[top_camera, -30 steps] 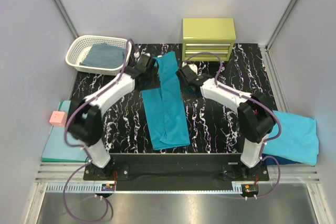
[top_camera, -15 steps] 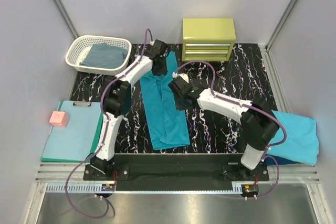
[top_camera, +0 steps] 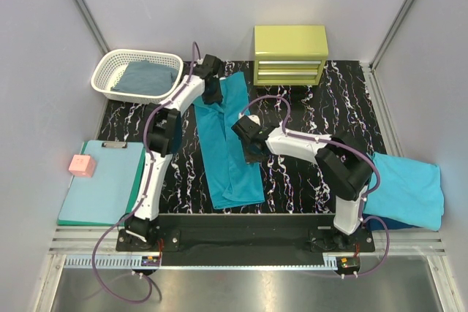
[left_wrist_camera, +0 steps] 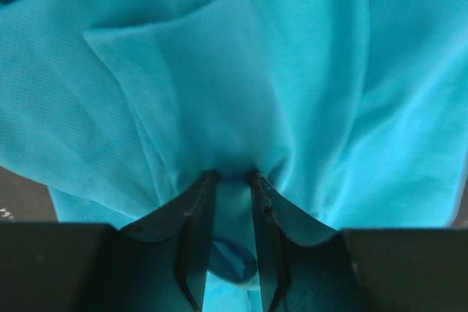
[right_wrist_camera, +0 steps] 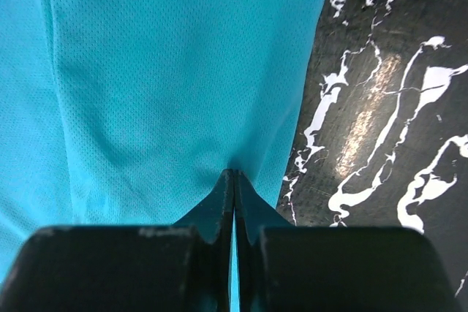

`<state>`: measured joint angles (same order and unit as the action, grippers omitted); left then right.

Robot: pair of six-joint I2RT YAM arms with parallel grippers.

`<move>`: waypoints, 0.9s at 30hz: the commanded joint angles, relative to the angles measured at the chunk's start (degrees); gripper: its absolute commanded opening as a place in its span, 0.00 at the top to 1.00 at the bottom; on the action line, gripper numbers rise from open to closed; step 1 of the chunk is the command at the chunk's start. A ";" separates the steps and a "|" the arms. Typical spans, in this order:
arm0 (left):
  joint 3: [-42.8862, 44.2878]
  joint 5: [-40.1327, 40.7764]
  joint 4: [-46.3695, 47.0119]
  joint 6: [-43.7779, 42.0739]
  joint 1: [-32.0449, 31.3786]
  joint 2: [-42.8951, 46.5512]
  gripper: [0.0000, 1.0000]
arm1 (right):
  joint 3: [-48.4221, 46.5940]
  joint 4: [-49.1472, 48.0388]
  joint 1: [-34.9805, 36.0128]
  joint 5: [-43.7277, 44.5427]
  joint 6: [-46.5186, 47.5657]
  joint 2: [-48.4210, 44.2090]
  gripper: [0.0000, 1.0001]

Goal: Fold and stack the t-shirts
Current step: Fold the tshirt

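Left end effector point(left_wrist_camera: 232, 174) pinches a bunched fold at the far end of the teal t-shirt point(top_camera: 228, 169). Right end effector point(right_wrist_camera: 234, 173) is closed on its right edge, low on the marbled desk point(top_camera: 292, 188).

I work in what looks like a robotics lab cell: plain grey wall panels point(top_camera: 36, 71) on aluminium struts point(top_camera: 80, 5) box in my black marbled counter point(top_camera: 329, 100), and my left arm point(top_camera: 151, 180) and right arm point(top_camera: 296, 144) stand bolted to a black base plate point(top_camera: 248, 230), trailing purple cables point(top_camera: 93, 269).

Right hand point(right_wrist_camera: 234, 175) pinching teal t-shirt point(right_wrist_camera: 168, 71) edge, marbled table point(right_wrist_camera: 395, 107) beside
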<state>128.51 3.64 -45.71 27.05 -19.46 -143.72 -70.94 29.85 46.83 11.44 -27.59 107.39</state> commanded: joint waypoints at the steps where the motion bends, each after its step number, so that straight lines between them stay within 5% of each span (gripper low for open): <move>1: 2.36 -2.76 -2.18 0.20 -0.31 -2.44 0.68 | 0.45 -1.28 0.28 -1.42 -1.94 -0.17 0.98; 27: 15.37 -11.64 -3.07 -2.00 0.39 -10.53 0.67 | 11.25 -0.40 3.09 -8.45 -9.85 -3.50 1.00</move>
<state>141.86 -5.21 -49.98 25.06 -19.51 -151.37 -63.33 24.62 48.31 6.39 -35.77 103.92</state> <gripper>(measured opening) 0.329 0.011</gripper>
